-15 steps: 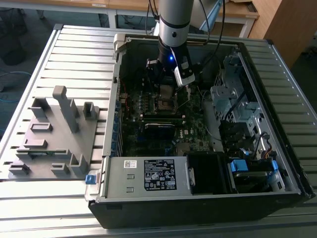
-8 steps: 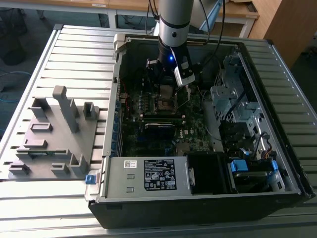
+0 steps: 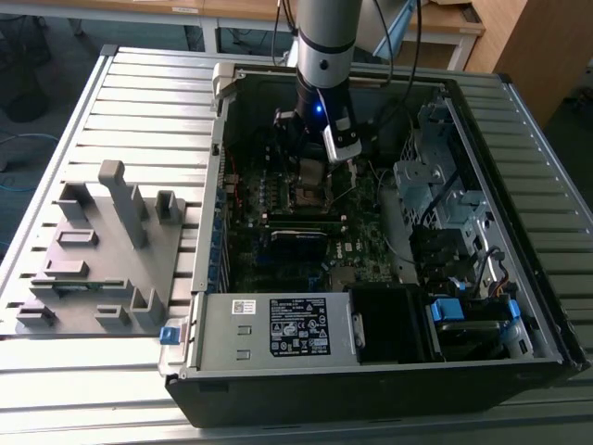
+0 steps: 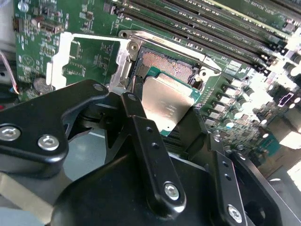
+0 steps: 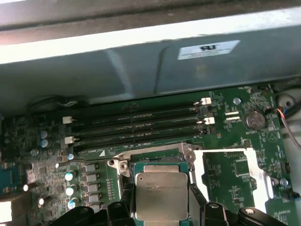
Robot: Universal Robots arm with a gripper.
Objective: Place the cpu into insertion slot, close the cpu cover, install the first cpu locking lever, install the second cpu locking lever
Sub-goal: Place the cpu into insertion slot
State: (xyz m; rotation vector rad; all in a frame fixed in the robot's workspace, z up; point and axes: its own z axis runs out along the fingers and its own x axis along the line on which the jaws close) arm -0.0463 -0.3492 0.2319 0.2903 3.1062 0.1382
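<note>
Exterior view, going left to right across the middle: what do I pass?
Grey fixture plate → pincer over the circuit board → silvery drive cage.

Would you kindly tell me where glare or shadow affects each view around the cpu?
In the exterior view, the case interior is dim and the insertion slot sits in shadow; in the second wrist view, the cpu catches a pale sheen and the board washes out white at one edge; in the first wrist view, a bright band glares across the case wall.
</note>
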